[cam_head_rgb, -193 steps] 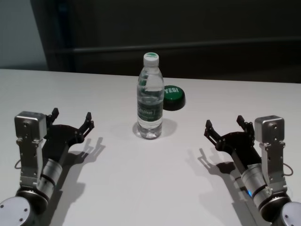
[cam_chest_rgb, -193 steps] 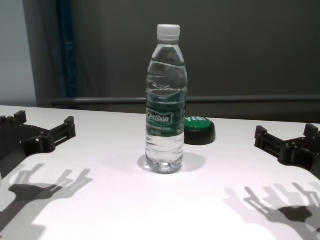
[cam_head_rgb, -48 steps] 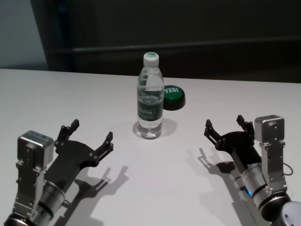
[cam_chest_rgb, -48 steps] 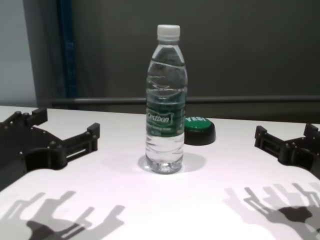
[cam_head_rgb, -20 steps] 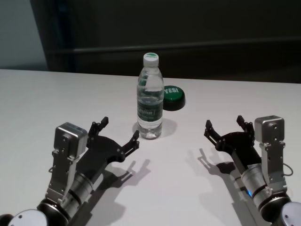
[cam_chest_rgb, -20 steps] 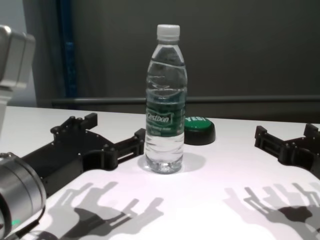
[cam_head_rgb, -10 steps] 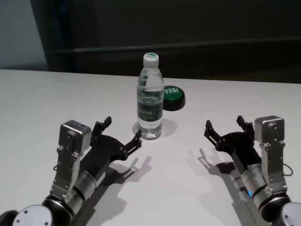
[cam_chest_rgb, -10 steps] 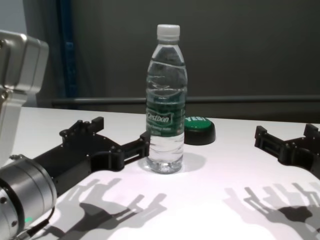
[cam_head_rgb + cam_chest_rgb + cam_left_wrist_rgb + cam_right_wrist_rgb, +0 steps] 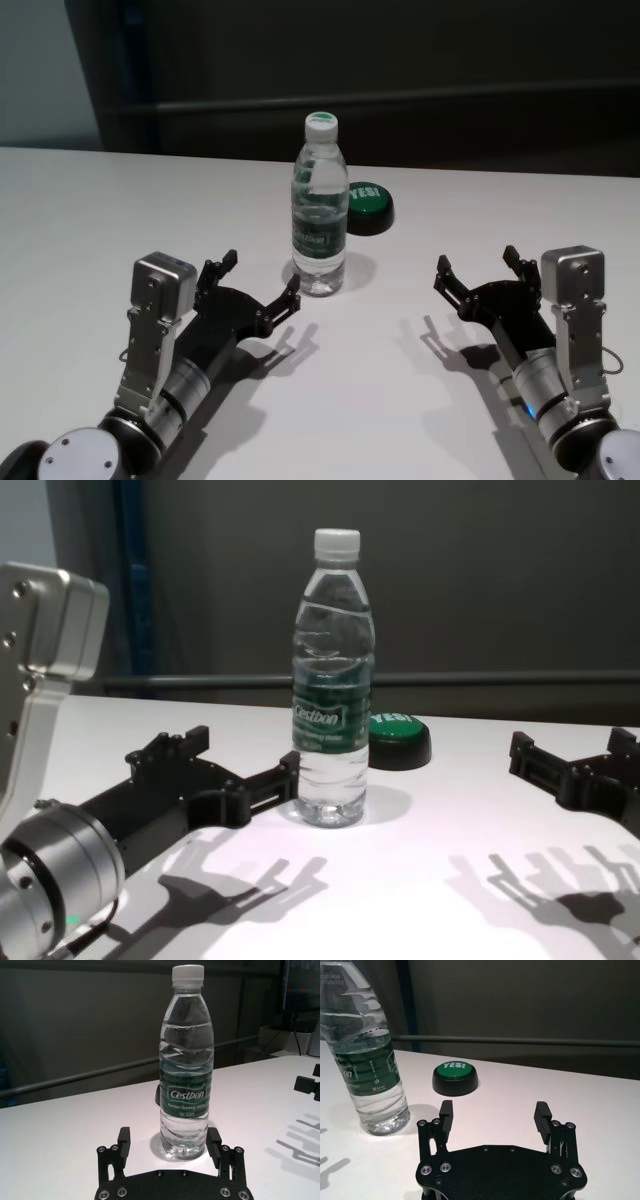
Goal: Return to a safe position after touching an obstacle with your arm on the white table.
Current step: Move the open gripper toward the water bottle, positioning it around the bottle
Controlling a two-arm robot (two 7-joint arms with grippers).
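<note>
Near the middle of the wide glossy white table (image 9: 120, 200), the tall clear plastic water bottle with the white cap and green label band (image 9: 320, 215) is standing upright. My left gripper (image 9: 262, 281) is reaching in at its base, fingers spread wide, one fingertip (image 9: 289, 764) right against the bottle's lower wall. Just behind the bottle, the low round green button on a black base (image 9: 367, 207) is sitting. My right gripper (image 9: 480, 266) is resting well apart, fingers also spread wide.
</note>
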